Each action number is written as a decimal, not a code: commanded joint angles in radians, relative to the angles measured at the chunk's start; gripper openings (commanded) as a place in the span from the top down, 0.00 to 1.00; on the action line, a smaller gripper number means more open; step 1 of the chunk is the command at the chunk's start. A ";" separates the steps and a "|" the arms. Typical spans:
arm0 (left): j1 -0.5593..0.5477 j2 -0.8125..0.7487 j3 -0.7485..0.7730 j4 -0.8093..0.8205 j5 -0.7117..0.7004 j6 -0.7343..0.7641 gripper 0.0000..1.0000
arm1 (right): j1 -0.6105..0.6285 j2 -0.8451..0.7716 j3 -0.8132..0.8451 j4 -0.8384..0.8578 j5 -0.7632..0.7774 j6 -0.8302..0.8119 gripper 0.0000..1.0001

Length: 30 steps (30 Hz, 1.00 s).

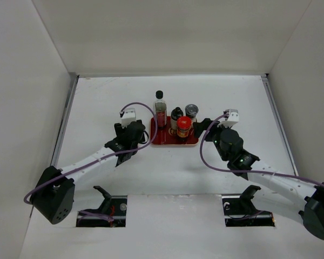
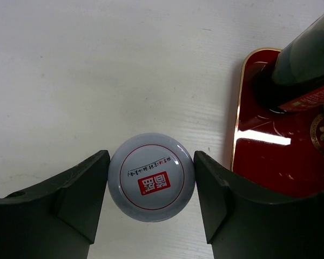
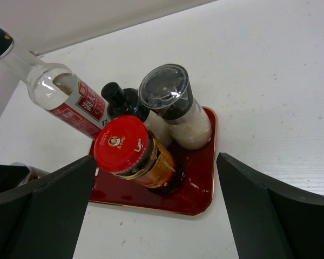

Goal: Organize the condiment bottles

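Note:
A red tray (image 1: 161,140) at mid-table holds the tall clear black-capped bottle (image 1: 160,110), the short black-capped bottle (image 1: 176,115), the grey-lidded jar (image 1: 191,111) and the red-capped jar (image 1: 184,127). My left gripper (image 1: 141,131) is at the tray's left edge. In the left wrist view it (image 2: 151,159) is shut on the short white-lidded jar (image 2: 151,181), just left of the tray (image 2: 270,156). My right gripper (image 1: 201,127) is at the tray's right side. In its wrist view it (image 3: 156,161) is wide open and empty, facing the red-capped jar (image 3: 124,144).
White walls close in the table on the left, back and right. Two cut-outs (image 1: 102,209) (image 1: 248,211) with dark fixtures sit at the near edge by the arm bases. Purple cables loop beside both wrists.

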 commanded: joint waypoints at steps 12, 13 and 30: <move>-0.057 -0.106 0.130 -0.061 -0.006 0.002 0.67 | -0.001 -0.010 0.002 0.056 -0.012 0.008 0.00; -0.064 -0.103 0.140 -0.056 -0.015 0.005 0.67 | -0.001 -0.013 0.002 0.056 -0.012 0.008 0.00; -0.158 0.122 0.350 0.119 0.040 0.060 0.68 | -0.010 -0.020 -0.006 0.063 -0.012 0.008 0.00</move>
